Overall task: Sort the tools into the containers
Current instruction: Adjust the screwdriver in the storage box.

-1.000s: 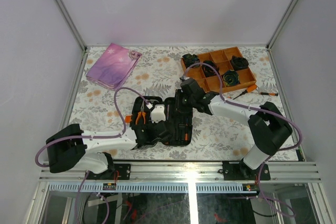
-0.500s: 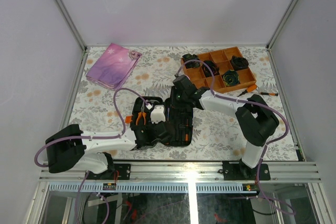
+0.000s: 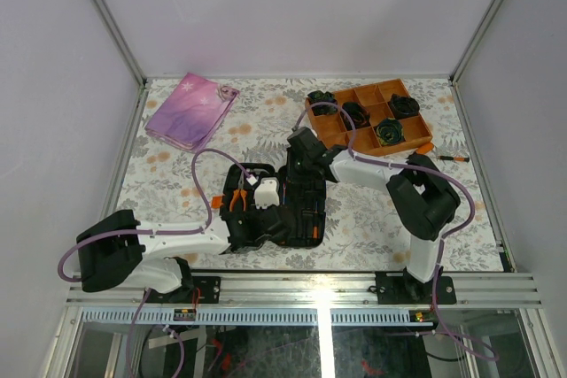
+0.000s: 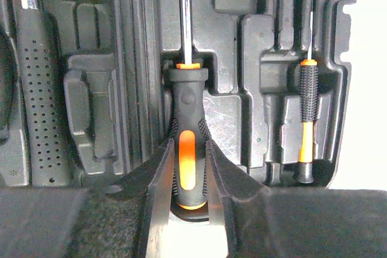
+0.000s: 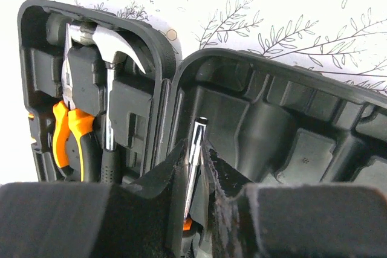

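The open tool case [image 3: 251, 167] lies on the bench [image 3: 372, 210] near the arm bases, and both arms work inside it. The right gripper [image 5: 193, 164] is closing on the metal shaft of a screwdriver, lying in its slot in the case's right half. Its long axis runs straight away from the fingers, tip toward the case's far wall. We judge the coming move turns on closing the right gripper's fingers on that shaft. The left gripper [image 4: 187, 149] is clamped on the handle of the same screwdriver [image 4: 185, 95] lying in its slot, shaft pointing away. The screwdriver's handle shows plainly between the left gripper's fingers.
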`<state>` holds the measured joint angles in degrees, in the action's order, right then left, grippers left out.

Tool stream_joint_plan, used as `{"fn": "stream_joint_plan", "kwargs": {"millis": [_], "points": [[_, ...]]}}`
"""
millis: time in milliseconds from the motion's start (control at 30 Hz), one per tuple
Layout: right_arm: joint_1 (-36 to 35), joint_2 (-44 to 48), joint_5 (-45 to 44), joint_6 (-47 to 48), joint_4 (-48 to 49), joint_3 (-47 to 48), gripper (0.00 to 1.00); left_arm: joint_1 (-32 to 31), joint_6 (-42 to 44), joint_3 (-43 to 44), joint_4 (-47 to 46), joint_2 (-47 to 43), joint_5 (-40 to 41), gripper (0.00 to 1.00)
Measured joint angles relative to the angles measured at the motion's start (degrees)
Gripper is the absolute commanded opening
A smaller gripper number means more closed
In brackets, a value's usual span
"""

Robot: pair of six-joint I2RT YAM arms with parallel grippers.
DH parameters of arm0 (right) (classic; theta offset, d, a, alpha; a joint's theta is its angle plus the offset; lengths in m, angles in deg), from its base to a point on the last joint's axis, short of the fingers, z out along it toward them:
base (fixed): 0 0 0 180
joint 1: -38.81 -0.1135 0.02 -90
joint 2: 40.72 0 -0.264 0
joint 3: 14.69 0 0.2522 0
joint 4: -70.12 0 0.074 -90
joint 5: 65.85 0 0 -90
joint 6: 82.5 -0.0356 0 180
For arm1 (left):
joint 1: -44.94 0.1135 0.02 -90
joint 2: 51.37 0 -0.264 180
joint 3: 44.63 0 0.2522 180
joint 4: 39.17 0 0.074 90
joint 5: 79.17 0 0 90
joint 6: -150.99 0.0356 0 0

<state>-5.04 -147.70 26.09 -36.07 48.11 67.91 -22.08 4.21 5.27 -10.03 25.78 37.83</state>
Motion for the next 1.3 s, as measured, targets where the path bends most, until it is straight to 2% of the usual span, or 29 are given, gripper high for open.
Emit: {"fn": "stream_joint_plan", "kwargs": {"millis": [267,500,933,1033,1133,1200,1300], "points": [[0.0,-1.09,0.04,0.04,-0.07,0.33,0.19,-0.07,0.0,0.0,0.0,-0.02,-0.02,0.21],[0.0,-1.68,0.04,0.24,-0.74,1.09,0.11,-0.07,0.0,0.0,-0.02,-0.04,-0.02,0.21],[0.0,-3.43,0.11,1.09,-3.96,3.85,0.08,-0.11,-0.35,-0.26,-0.24,-0.33,-0.02,0.21],[-0.02,-4.72,0.44,1.55,-5.92,5.88,0.05,-0.11,-0.42,-0.28,-0.22,-0.39,0.02,0.2],[-0.04,-5.92,0.59,1.84,-7.43,7.56,0.01,-0.11,-0.42,-0.28,0.0,-0.66,0.31,0.15],[-0.04,-6.45,0.55,2.12,-8.22,8.22,0.0,-0.11,-0.39,-0.26,0.24,-0.87,0.5,0.1],[-0.04,-7.1,0.55,2.62,-9.31,9.2,0.0,-0.11,-0.44,0.07,0.76,-0.74,0.57,0.07]]}}
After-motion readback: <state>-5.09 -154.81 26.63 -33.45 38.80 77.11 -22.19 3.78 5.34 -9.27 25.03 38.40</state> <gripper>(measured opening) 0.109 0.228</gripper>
